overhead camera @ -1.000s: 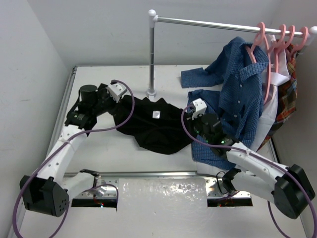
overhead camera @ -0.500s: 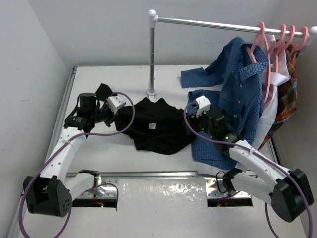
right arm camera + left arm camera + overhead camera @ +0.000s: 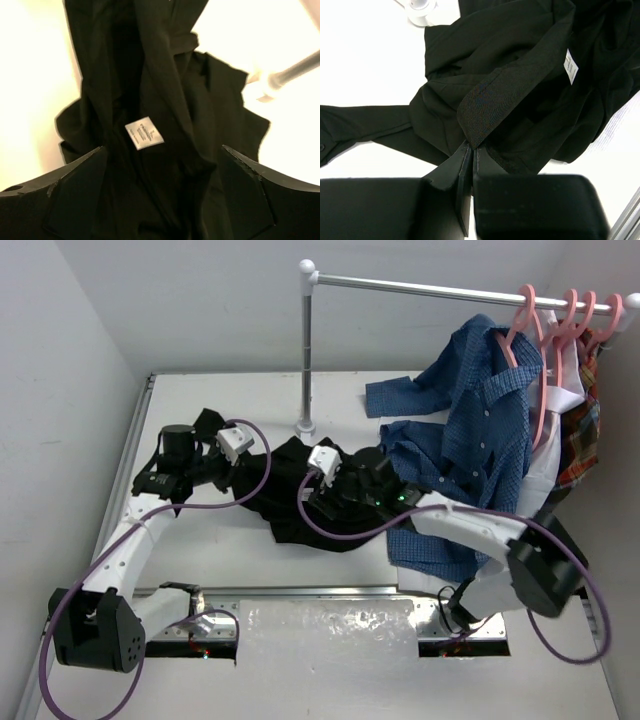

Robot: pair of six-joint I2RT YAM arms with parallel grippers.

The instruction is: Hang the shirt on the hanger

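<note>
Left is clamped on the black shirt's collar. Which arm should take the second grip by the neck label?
Right. The right fingers hang open either side of the label on the shirt; the left fingers are shut on the collar.

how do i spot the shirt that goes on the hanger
Find the upright metal pole at the back. At its foot lies a crumpled black shirt. Unlike the blue shirt beside it, it's plain, with a white neck label.
</note>
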